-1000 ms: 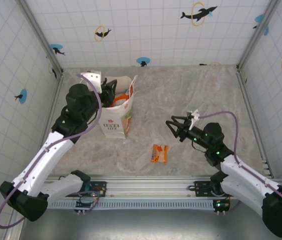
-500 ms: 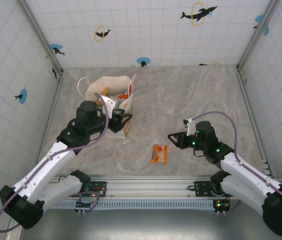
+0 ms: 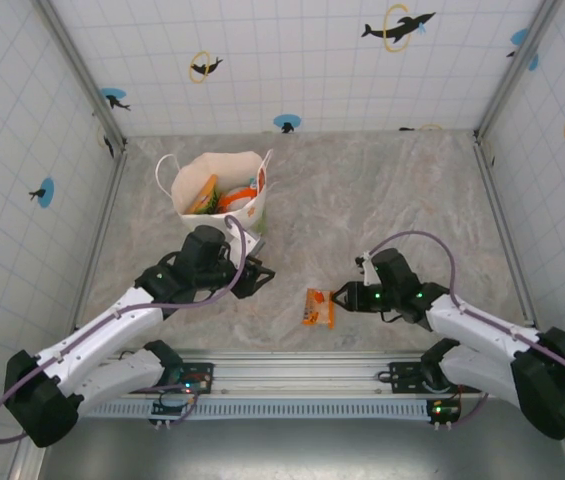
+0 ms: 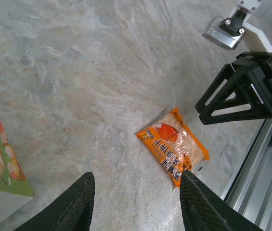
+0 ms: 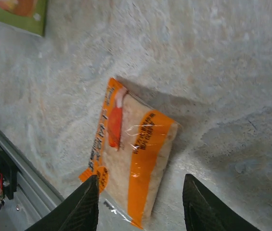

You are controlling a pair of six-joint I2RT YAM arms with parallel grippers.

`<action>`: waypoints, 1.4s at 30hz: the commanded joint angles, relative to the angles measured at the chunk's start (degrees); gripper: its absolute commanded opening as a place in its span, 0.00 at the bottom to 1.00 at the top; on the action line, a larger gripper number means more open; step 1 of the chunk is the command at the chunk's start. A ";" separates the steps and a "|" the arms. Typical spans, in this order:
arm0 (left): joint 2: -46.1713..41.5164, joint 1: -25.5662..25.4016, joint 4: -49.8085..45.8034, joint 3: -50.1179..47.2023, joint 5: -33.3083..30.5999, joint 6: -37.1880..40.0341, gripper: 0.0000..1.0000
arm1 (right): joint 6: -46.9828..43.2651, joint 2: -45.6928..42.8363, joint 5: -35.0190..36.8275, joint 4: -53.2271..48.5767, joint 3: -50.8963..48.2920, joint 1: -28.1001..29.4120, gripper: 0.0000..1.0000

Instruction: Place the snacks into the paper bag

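Right wrist view: my right hand (image 5: 140,185) hangs open and empty over the bench (image 5: 232,72), the orange packet (image 5: 133,163) lying flat between my spread fingers (image 5: 85,207).

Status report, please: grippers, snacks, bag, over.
Both open, empty: left gripper near paper bag, right gripper over orange packet. Packet flat on table, outside bag. Nothing blocking.

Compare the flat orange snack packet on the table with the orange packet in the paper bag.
Pose: the loose orange packet lies flat on the table; the bagged orange packet leans on edge. Place: the loose one is outside the cream paper bag, the bagged one inside. Both are orange.
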 commanded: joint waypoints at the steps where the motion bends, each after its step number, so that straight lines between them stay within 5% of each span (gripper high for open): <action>1: 0.39 -0.70 2.03 -0.62 -0.02 -0.50 0.49 | 0.54 3.21 -3.32 2.67 2.03 0.66 0.49; 32: 3.38 -1.06 5.02 0.76 1.37 -0.58 0.48 | 0.72 15.03 -3.88 16.53 -0.24 -0.14 0.44; 42: 2.63 -1.14 5.26 0.11 0.86 -0.23 0.48 | 1.07 15.90 -2.22 19.19 -2.39 -0.60 0.28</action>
